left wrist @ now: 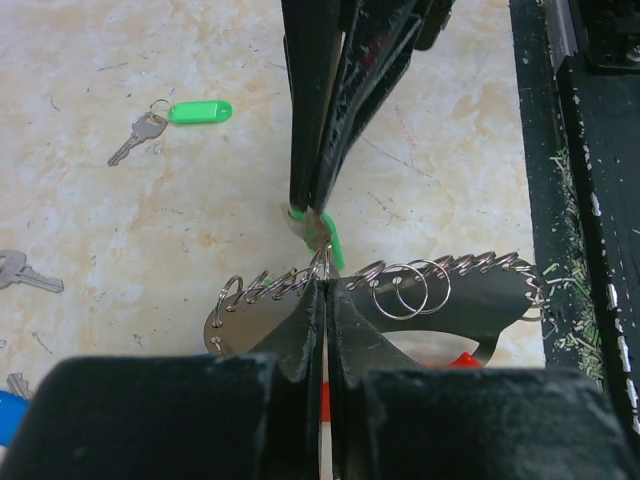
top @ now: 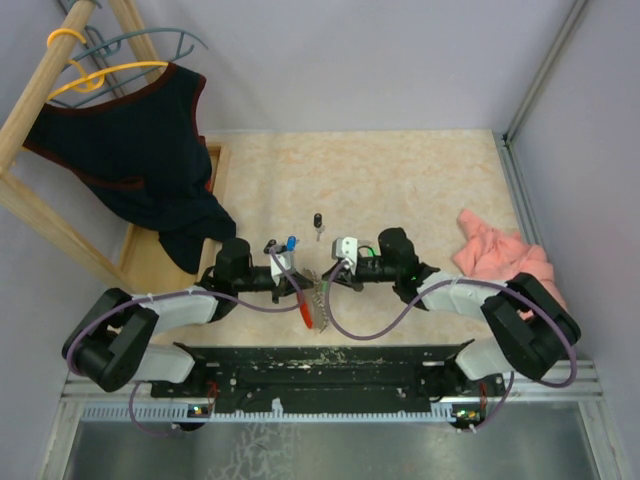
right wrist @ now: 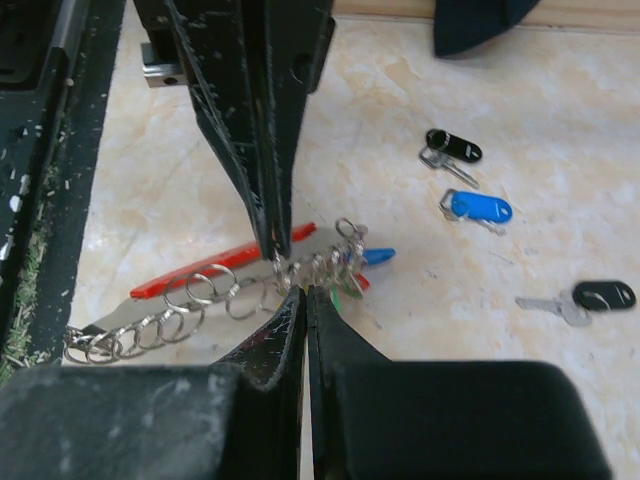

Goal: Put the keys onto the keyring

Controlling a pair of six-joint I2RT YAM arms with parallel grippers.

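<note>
The keyring (top: 306, 305), a red band with a grey strip full of small split rings, lies between the arms. In the left wrist view the grey strip (left wrist: 420, 300) fills the middle. My left gripper (left wrist: 325, 285) is shut on the strip's ringed edge. It enters the right wrist view from above (right wrist: 272, 248). My right gripper (right wrist: 305, 292) is shut on a green key (left wrist: 332, 245) held against the rings. A blue key (right wrist: 378, 256) hangs on the keyring (right wrist: 215, 265). Loose keys lie on the table: green (left wrist: 200, 112), black (right wrist: 455, 148), blue (right wrist: 480, 208) and another black (right wrist: 605, 295).
A dark garment (top: 140, 150) hangs on a wooden rack (top: 30, 110) at the back left. A pink cloth (top: 500, 255) lies at the right. The black base rail (top: 320, 365) runs along the near edge. A black-tagged key (left wrist: 20, 268) lies behind the keyring.
</note>
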